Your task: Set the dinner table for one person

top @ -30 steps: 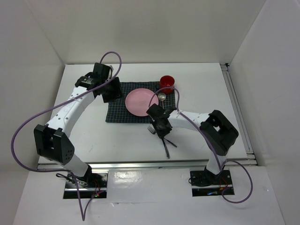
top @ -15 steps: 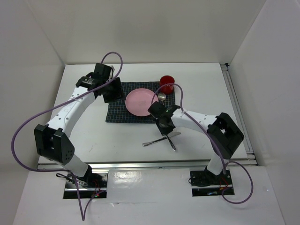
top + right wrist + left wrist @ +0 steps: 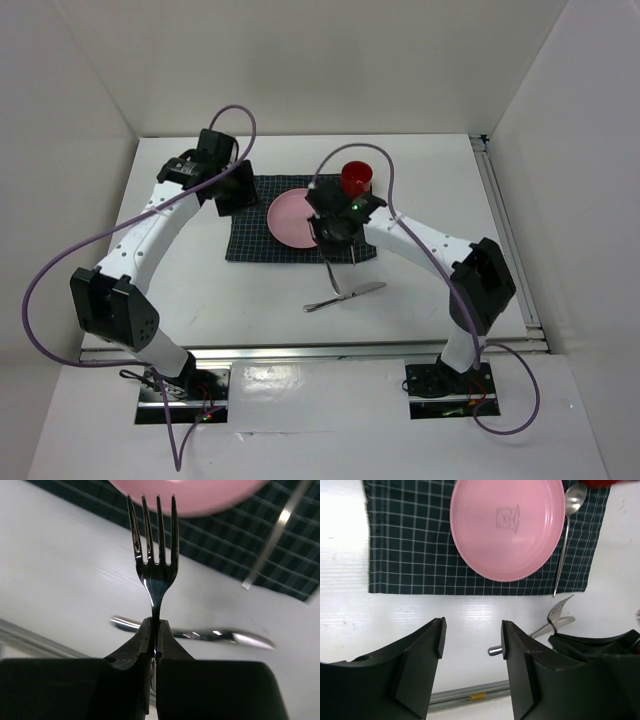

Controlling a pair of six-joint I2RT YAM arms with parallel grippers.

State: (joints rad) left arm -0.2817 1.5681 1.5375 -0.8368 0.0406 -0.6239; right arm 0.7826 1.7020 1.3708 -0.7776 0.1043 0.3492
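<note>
Right gripper [image 3: 154,631] tight on fork [image 3: 155,577]; left gripper [image 3: 472,636] agape, empty.

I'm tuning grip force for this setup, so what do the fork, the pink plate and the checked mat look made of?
The fork is likely polished metal, given the mirror-bright glints along its tines and neck. The pink plate is probably plastic, with an even, smooth, low-gloss surface and a small printed figure, though glazed ceramic cannot be ruled out. The checked mat looks like woven cloth, matte and dark with a thin pale grid.
</note>
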